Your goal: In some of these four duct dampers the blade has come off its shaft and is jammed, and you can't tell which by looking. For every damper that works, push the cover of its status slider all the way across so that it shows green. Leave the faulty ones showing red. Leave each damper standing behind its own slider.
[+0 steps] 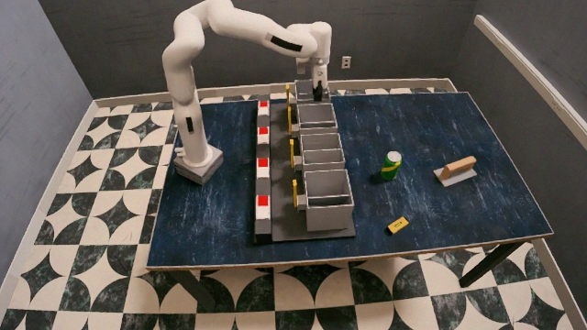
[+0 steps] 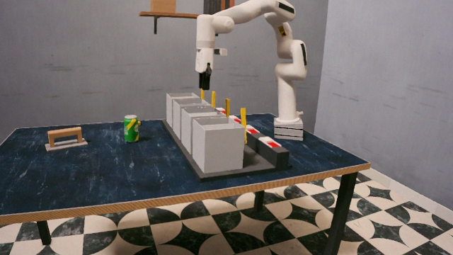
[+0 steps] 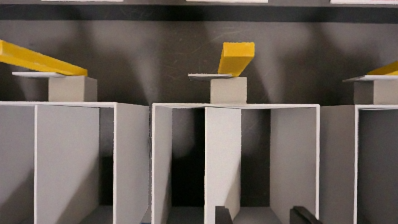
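Several grey box dampers stand in a row on the dark base plate (image 1: 286, 225), the nearest damper (image 1: 328, 217) (image 2: 223, 150) showing its front wall. Each has a yellow lever (image 1: 294, 192) (image 2: 243, 117) standing up on its slider side. Behind them, every visible slider window (image 1: 262, 201) (image 2: 273, 144) shows red beside its white cover (image 1: 262, 213). My gripper (image 1: 317, 97) (image 2: 204, 88) (image 3: 262, 216) points down above the far part of the row, part open and empty. In the wrist view, a middle damper (image 3: 295, 150) lies below, with its upright lever (image 3: 237, 59); the slider windows are cut off there.
A green can (image 1: 391, 167) (image 2: 131, 130) stands on the blue table (image 1: 413, 124) (image 2: 106, 177), on the side of the dampers away from the sliders. A small yellow block (image 1: 398, 225) and a wooden-handled trowel (image 1: 460, 166) (image 2: 65, 132) lie there too. The levers stick up above the boxes.
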